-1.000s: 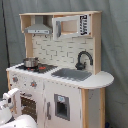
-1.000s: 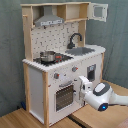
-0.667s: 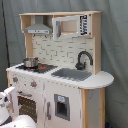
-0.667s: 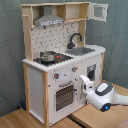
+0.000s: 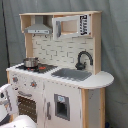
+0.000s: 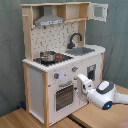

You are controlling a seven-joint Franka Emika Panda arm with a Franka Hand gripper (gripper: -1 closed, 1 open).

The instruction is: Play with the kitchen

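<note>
- A grey curtain [image 5: 114,55] hangs behind everything in both exterior views and closes off the room.
- In the second exterior view the kitchen [image 6: 60,60] stands on a light-wood worktop [image 6: 20,120] whose planks show at the bottom of the picture, with a seam running in front of the toy.
- One kitchen [image 5: 55,75] fills the middle of both exterior views, white with light-wood sides.
- One black faucet [image 5: 83,59] curves over one grey sink [image 5: 71,74] on the first exterior view's right half of the counter.
- One black stovetop [image 6: 51,58] lies beside the sink, and one small metal pot [image 6: 47,56] stands on it.
- One grey hood [image 6: 49,20] hangs above the stovetop, next to one upper cupboard whose windowed door [image 6: 99,11] stands swung open in the second exterior view.
- One oven door [image 6: 64,96] with a dark window sits low on the front.
- Two knobs [image 6: 56,76] show above the oven door in the second exterior view.
- One white robot arm [image 6: 106,95] reaches in from the second exterior view's right, and its tool [image 6: 80,83] is right at the front of the kitchen beside the oven door.
- The tool is fully open, and it does not have hold of anything.
- In the first exterior view only white parts of the arm [image 5: 6,100] show at the lower left edge.
</note>
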